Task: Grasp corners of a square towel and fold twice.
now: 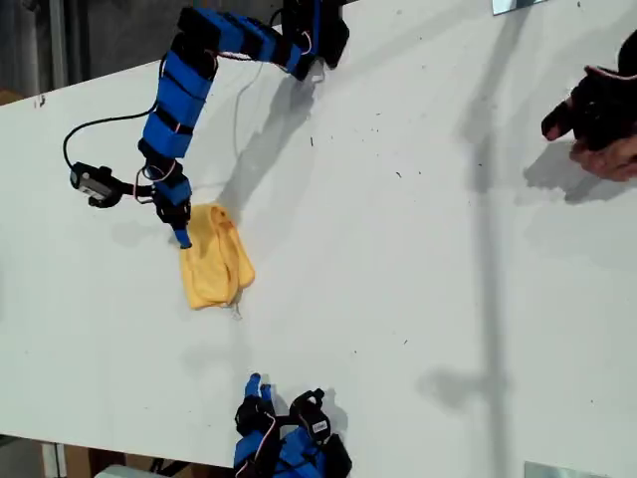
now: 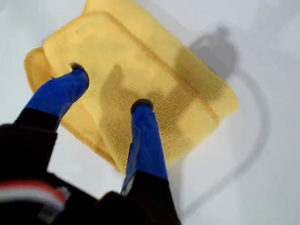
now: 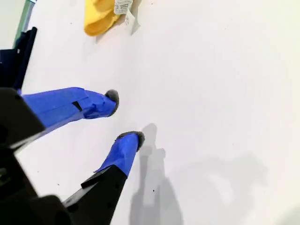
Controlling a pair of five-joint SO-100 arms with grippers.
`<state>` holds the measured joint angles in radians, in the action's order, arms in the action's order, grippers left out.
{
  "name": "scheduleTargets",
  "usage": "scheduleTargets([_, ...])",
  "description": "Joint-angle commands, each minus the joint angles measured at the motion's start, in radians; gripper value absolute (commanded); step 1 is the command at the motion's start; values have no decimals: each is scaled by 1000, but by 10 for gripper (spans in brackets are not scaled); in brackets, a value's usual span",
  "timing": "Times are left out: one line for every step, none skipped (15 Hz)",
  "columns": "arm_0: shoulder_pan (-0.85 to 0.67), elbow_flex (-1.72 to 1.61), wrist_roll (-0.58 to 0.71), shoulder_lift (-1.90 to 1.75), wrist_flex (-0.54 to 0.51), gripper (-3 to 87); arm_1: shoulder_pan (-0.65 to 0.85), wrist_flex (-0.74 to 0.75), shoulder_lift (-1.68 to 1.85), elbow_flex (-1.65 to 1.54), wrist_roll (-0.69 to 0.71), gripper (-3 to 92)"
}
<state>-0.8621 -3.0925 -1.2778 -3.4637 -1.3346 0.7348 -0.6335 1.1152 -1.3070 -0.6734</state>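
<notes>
Two pincers are in play. Nearest, at the exterior view's bottom centre, my second pincer (image 3: 125,116) hangs with tips apart over bare bench (image 1: 418,299), holding nothing. Farther, in that view's left-centre, the towel (image 1: 213,261) lies already folded small, and my first pincer (image 2: 110,87) stands just over it, tips spread, gripping nothing. Folding looks finished; next I would lift clear. Open bench surrounds the cloth; a person's hand (image 1: 597,124) sits upper right.

Exterior view: high overhead, looking down on the whole white worktop (image 1: 418,259). First wrist view: close above the folded towel (image 2: 140,79). Second wrist view: low, slanting across bare worktop. Shared by all three: the towel.
</notes>
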Motion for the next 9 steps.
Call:
scheduleTargets([15,-2,-12,-5,11,115,12,-63,-296,411,-80,219])
scheduleTargets([17,-2,-12,-5,11,115,-3,-94,-350,453,-120,219])
scheduleTargets([17,-2,-12,-5,11,115,-20,-166,-351,431,-170,218])
scheduleTargets([17,-2,-11,-5,11,115,-51,-273,-322,380,-210,225])
scheduleTargets([18,-2,-11,-5,11,115,-103,-345,-250,282,-216,218])
scheduleTargets([18,-2,-11,-5,11,115,-170,-356,-140,143,-224,216])
scheduleTargets([18,-2,-11,-5,11,115,-244,-336,-20,12,-238,210])
scheduleTargets([18,-2,-12,-5,11,115,-314,-316,91,-97,-267,204])
scheduleTargets([18,-2,-14,-5,11,115,-382,-304,184,-175,-293,201])
